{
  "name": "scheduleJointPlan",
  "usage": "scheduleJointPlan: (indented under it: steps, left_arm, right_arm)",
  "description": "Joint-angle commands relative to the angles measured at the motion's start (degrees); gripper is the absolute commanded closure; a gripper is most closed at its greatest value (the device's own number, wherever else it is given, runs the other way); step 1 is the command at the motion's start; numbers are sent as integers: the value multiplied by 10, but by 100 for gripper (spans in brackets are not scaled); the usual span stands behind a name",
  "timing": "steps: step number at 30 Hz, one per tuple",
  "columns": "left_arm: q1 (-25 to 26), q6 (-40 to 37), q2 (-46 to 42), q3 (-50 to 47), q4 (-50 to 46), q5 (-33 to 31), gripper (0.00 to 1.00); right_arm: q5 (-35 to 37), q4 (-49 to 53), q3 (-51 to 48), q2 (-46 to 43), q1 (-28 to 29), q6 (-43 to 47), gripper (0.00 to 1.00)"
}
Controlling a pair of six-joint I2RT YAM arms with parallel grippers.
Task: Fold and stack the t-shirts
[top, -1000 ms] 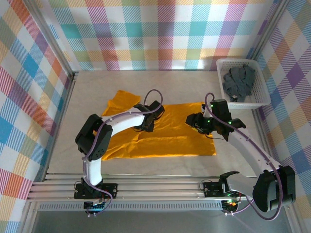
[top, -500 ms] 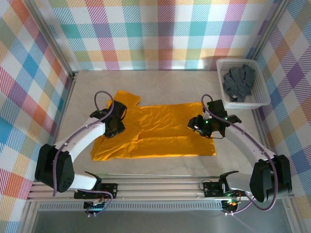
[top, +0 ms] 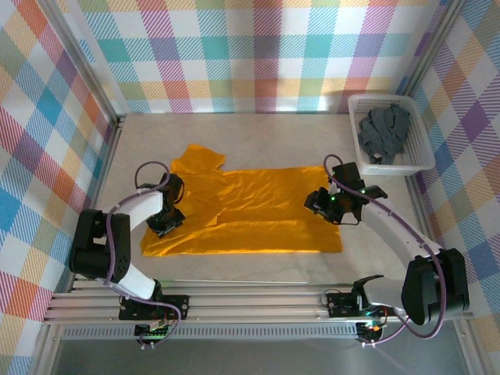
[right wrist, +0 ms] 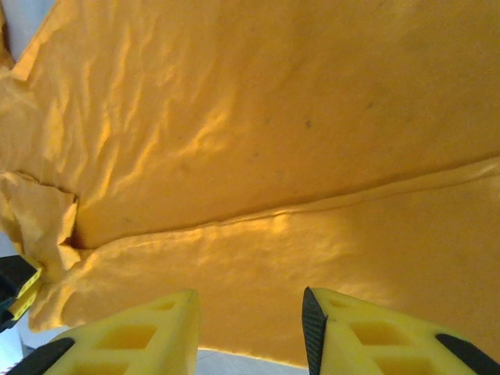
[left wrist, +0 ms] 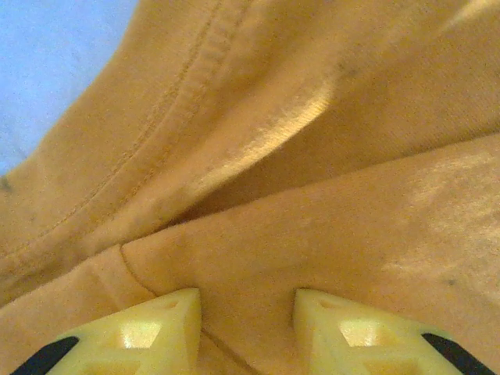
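Observation:
The orange-yellow t-shirt (top: 250,211) lies spread flat across the middle of the table, one sleeve (top: 199,160) at the back left pointing to the far wall. My left gripper (top: 164,219) is down on the shirt's left edge. In the left wrist view its fingers (left wrist: 168,320) stand apart and press into the cloth (left wrist: 312,156), with a fold of it running between them. My right gripper (top: 320,205) sits low over the shirt's right edge, its fingers (right wrist: 344,328) apart, with cloth (right wrist: 258,156) and a strip of table beyond them. The dark grey t-shirt (top: 384,131) lies crumpled in the basket.
A white mesh basket (top: 398,169) stands at the back right against the checked wall. The checked walls close in the table on three sides. The aluminium rail (top: 250,301) with both arm bases runs along the near edge.
My left arm has swung from the shirt's middle to its left edge and its jaws have narrowed. The shirt has shifted slightly left. The right gripper has barely moved.

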State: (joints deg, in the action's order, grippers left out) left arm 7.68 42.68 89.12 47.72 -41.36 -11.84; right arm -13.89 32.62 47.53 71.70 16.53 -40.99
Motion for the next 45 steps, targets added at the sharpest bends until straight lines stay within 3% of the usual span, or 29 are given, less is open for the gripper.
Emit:
scheduleJointPlan:
  steps: [1,4,8,13,18,22,24,27,34,40,45]
  left_arm:
    - [-20,-20,6,19,-8,-31,61]
    - [-16,-33,-28,80,-19,10,48]
    - [-11,-61,-13,187,-5,51,40]
    - [-21,-150,170,400,-15,58,42]
    - [-36,-188,319,546,32,103,38]
    - [-40,-100,458,747,-60,133,39]
    - [-40,-37,493,797,-68,144,42]
    - [-39,59,486,777,-19,135,44]
    - [-50,263,504,790,-62,142,50]
    - [-61,362,549,815,-57,176,49]
    - [-64,398,590,835,-36,202,49]
  right_arm:
    - [25,9,34,23,2,22,60]
    - [43,3,71,58,-2,45,59]
    - [47,-22,126,123,-16,76,58]
    - [25,-21,230,229,-36,122,53]
    - [-17,-12,318,301,-57,132,49]
    - [-33,5,371,346,-69,121,50]
    - [-37,4,382,359,-70,118,50]
    - [-46,-2,387,373,-70,115,51]
    - [-48,-11,371,365,-70,111,51]
    - [-51,-5,370,349,-70,116,52]
    - [-57,-10,361,334,-71,114,52]
